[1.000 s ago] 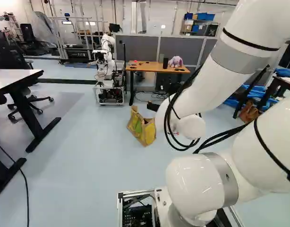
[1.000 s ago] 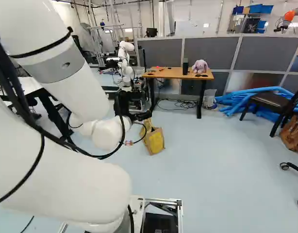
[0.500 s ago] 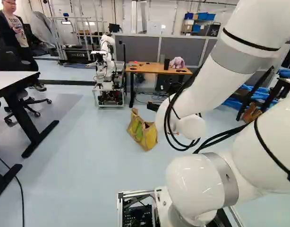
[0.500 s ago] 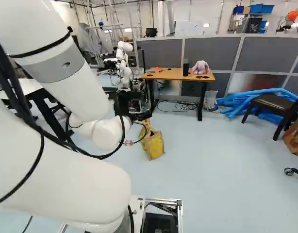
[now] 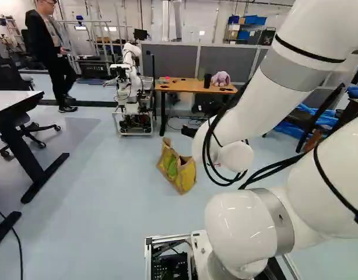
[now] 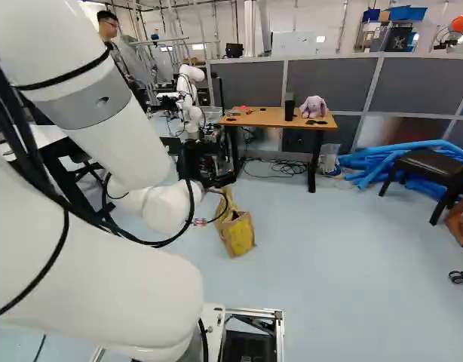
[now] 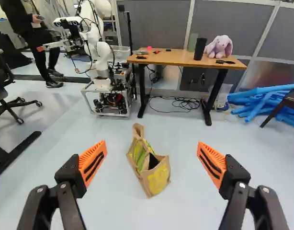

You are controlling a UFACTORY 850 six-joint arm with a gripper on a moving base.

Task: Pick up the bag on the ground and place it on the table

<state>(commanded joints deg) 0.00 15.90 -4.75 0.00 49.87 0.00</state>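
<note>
— Seeing what down on the floor (image 7: 108, 206)?

— Seeing a brown paper bag (image 7: 156, 179), standing ahead of the jaws, showing in the gap between them.

— Looking neat or rumpled?

— Looking rumpled. Creasing along the sides, dipping in the middle, rising to a taller peak at the far end.

— Wearing any colour?

— Wearing a big yellow patch on the near face, showing green and yellow along the side. Gaping at the top, too, giving a peek into a dark inside.

— And doing what with the jaws?

— Holding them wide apart, showing orange pads (image 7: 92, 163) at either side, gripping nothing.

— Spotting the bench (image 7: 185, 58)?

— Spotting it beyond the bag, well apart from it. Carrying a purple toy bunny (image 7: 219, 47) and a black cup (image 7: 200, 49) on a wooden top, standing over a tangle of cables (image 7: 185, 104).

— Noticing anything beside it?

— Noticing another robot (image 7: 101, 52) on one side, and blue tubes (image 7: 262, 103) lying in a heap on the other.
</note>
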